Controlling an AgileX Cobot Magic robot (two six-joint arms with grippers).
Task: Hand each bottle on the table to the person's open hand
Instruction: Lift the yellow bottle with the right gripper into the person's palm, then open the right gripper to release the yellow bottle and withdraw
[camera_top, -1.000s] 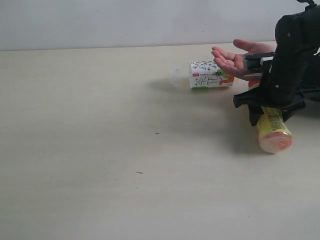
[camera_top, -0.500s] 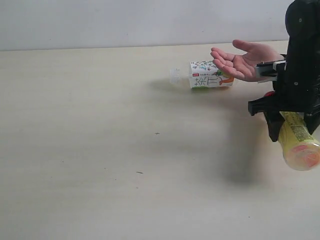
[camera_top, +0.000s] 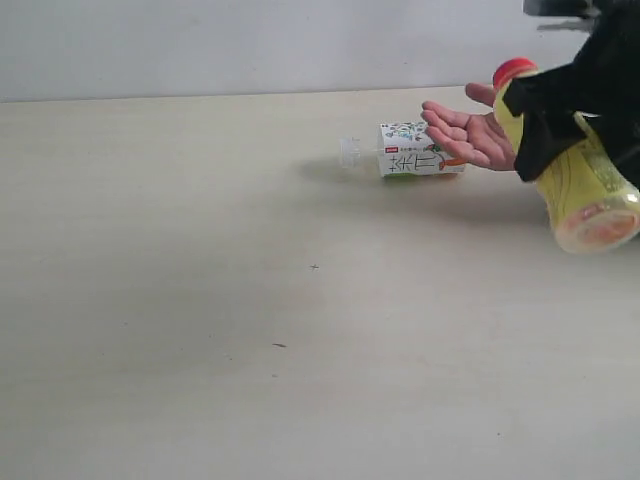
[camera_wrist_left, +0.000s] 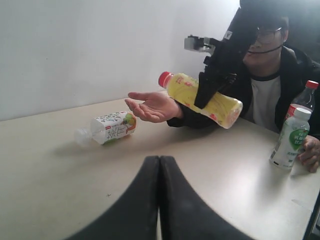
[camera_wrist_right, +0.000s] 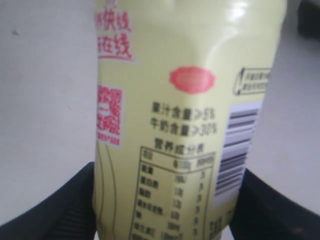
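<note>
Right gripper (camera_top: 543, 128), clamped on the yellow bottle (camera_top: 588, 195), has raised it off the table (camera_top: 200, 300) to beside the open hand (camera_top: 468, 134) (cap first); handover looks imminent. Left gripper (camera_wrist_left: 159, 192) pressed together.

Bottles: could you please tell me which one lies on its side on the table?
The short clear bottle with the floral label; the right gripper holds the yellow bottle aloft, and the cola bottle and green-labelled bottle stand upright.

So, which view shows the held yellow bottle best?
The left wrist view: the yellow bottle shows from red cap to base, beside the open hand. The exterior view has it at the frame's edge, partly behind the arm. The right wrist view shows only its label.
</note>
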